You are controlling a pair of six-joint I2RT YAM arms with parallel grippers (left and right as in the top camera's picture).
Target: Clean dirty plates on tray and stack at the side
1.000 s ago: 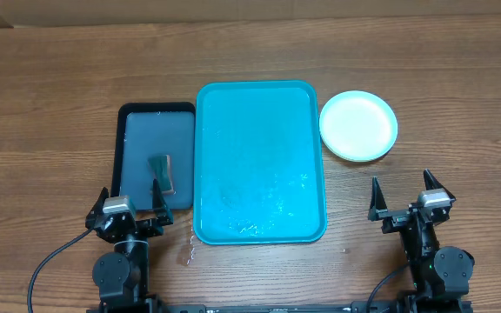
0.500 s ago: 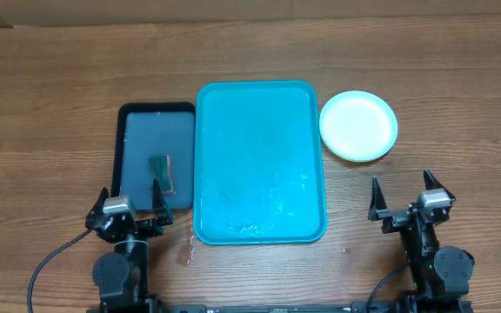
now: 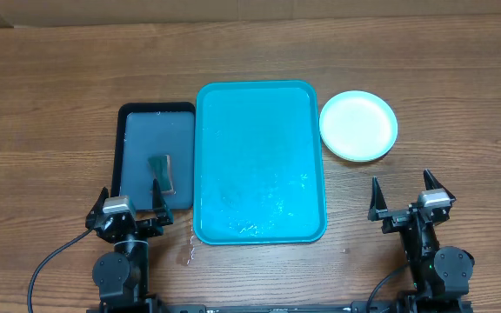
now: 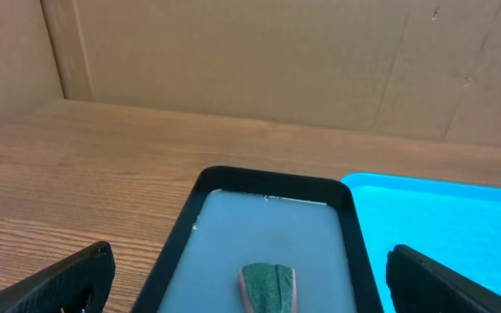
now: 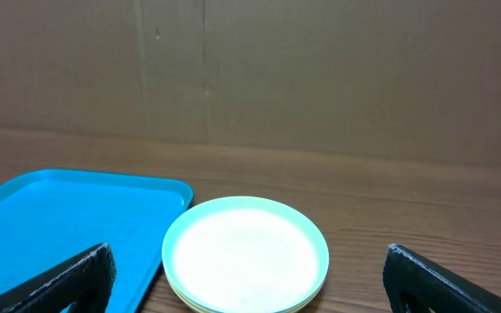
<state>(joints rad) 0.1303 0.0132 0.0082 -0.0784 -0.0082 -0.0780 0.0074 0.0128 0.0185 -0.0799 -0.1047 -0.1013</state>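
Observation:
The plates (image 3: 358, 126) lie stacked on the wood table just right of the turquoise tray (image 3: 260, 162); the top one is pale cyan with a clean face. The stack shows in the right wrist view (image 5: 245, 255), a yellow-green rim under the top plate. The tray holds no plates, only wet patches near its front; its corner shows in the left wrist view (image 4: 459, 222) and the right wrist view (image 5: 59, 222). My left gripper (image 3: 132, 204) is open and empty at the table's front left. My right gripper (image 3: 402, 196) is open and empty at the front right, short of the plates.
A smaller dark navy tray (image 3: 155, 154) with cloudy water and a green-topped sponge (image 3: 161, 172) sits left of the turquoise tray, right ahead of my left gripper (image 4: 250, 283). A small wet spot (image 3: 188, 252) marks the table. Cardboard walls stand behind.

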